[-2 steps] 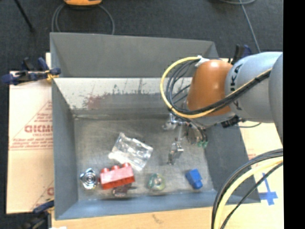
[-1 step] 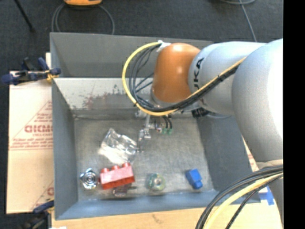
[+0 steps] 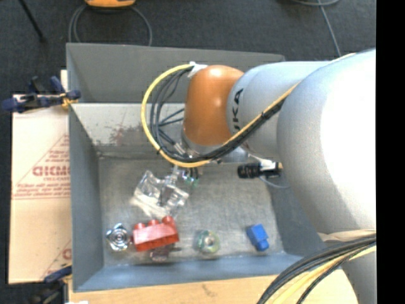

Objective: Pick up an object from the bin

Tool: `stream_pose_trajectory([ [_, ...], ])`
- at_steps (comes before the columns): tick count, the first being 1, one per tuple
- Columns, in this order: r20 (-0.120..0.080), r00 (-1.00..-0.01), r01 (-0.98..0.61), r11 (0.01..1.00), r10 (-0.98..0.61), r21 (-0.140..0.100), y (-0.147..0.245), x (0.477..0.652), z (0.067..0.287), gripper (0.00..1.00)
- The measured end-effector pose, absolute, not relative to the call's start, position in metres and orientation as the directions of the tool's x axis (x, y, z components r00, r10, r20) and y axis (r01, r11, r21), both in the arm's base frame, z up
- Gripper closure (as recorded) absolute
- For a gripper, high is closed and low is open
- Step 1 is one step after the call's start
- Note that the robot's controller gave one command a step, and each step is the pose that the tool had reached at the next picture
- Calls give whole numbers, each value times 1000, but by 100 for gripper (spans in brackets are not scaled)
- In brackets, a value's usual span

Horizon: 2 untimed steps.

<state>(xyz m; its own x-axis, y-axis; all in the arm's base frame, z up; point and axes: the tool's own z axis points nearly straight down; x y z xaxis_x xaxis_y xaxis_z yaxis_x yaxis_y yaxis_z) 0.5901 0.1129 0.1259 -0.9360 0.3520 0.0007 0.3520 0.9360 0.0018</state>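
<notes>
Landmark: red block, lying near the front wall of the bin; all places below are taken from it.
Step in hand: judged as the approach to a pick. Nothing is seen lifted and every loose thing lies on the bin floor.
Likely target: clear plastic piece, crumpled-looking, just beyond the red block toward the far wall. Whether the two touch, cannot tell.
Arm: reaches in from the view's right, high over the bin, and bends down steeply at the end.
Wrist: under the orange cover, pointing almost straight down. Its lower end sits beyond and slightly right of the red block, at the clear piece's upper right edge.
Cable: a yellow loop hanging off the wrist, well beyond the red block.
Grip: released or clenched, cannot tell; the cover and cables hide it.
Neighbours: shiny metal round thing just left of the red block; greenish round thing near on its right; blue block farther right, well apart.
Next move calls for: a short, straight descent onto the clear piece, clear of the red block, and closing on a firm edge.
Risk: judged slippery and hard to seat; a nudge could push it onto the red block.
</notes>
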Motion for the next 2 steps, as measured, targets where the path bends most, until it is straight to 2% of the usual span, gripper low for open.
stream_pose_trajectory([
  [1,0,-937,349,937,349,-1,111,590,126,100],
  [2,-7,-945,327,945,327,3,116,597,250,100],
])
